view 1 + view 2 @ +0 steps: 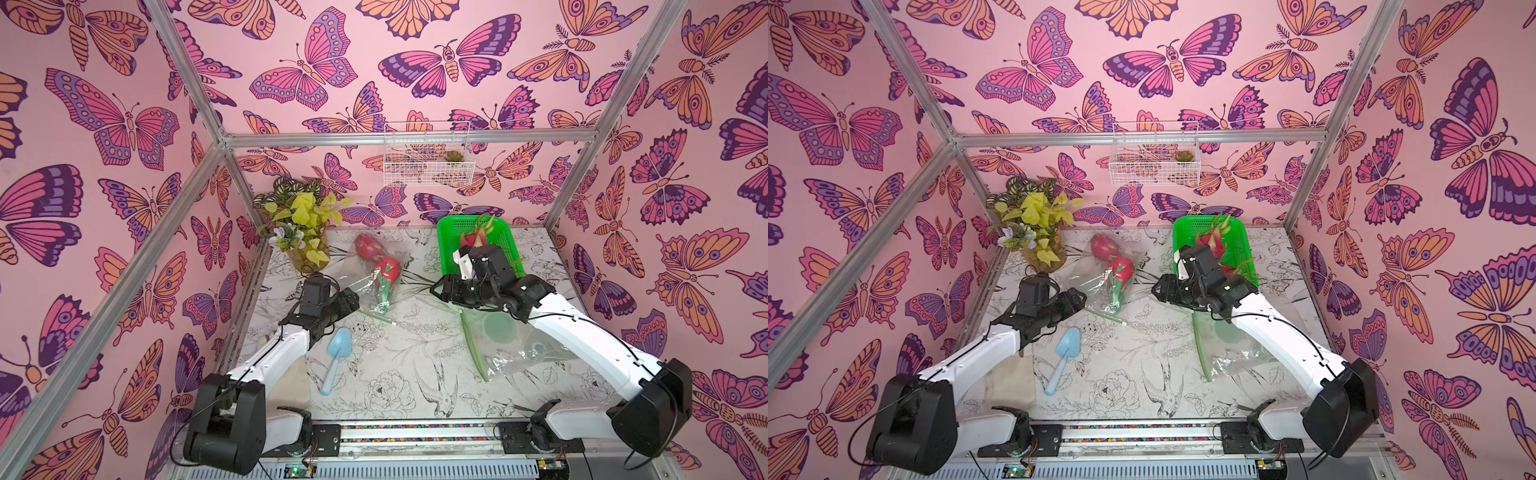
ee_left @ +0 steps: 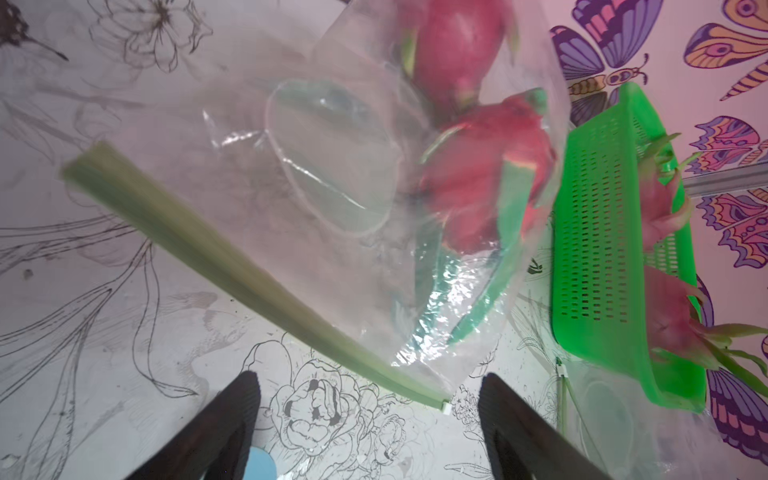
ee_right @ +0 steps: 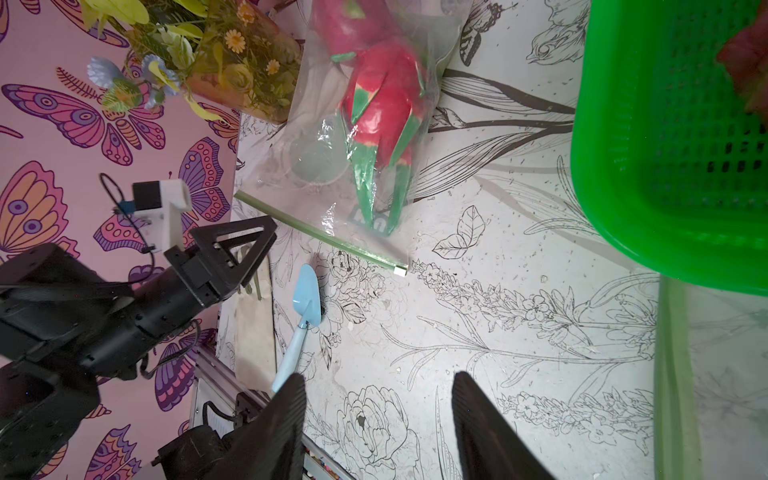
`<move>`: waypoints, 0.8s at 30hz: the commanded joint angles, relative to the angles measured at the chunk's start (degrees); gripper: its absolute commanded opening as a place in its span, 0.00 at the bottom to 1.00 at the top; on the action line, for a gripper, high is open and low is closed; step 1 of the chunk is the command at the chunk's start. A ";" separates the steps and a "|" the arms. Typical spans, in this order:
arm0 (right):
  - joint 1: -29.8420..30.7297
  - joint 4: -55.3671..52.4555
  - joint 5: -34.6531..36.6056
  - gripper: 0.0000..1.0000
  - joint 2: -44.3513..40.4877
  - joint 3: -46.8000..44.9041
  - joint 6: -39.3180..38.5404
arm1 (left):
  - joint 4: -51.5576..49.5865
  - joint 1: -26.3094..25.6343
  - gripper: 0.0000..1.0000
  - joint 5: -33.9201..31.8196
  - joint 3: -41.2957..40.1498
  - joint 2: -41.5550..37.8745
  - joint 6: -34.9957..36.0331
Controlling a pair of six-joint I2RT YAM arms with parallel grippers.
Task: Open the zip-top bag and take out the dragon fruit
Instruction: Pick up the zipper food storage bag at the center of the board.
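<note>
Both hands are hanging open and empty: left hand (image 2: 370,419) beside the zip-top bag (image 1: 376,274) lying on the tabletop (image 1: 415,345) with two dragon fruit (image 1: 386,268) inside, right hand (image 3: 378,419) near the green basket (image 1: 449,245).

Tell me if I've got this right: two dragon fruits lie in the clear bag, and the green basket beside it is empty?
Not quite. The basket isn't empty: it holds dragon fruit too, as both top views show. Two more do lie inside the bag.
</note>
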 commanded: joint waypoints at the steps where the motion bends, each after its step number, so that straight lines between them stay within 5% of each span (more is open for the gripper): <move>1: 0.48 1.47 -0.82 0.59 0.07 1.68 -1.08 | 8.40 0.87 0.85 2.94 -1.00 3.51 -3.33; 8: 0.42 2.41 -0.40 0.59 -1.35 0.41 -1.60 | 16.15 1.29 0.79 5.82 0.53 11.57 -4.04; 15: 0.39 2.35 0.69 0.59 -2.22 -0.08 -4.27 | 16.12 0.87 0.16 8.00 1.06 9.43 -7.02; 24: 0.39 17.23 -0.85 0.60 -6.80 -7.63 -25.61 | -3.09 -2.55 0.00 9.88 15.55 -1.23 -11.91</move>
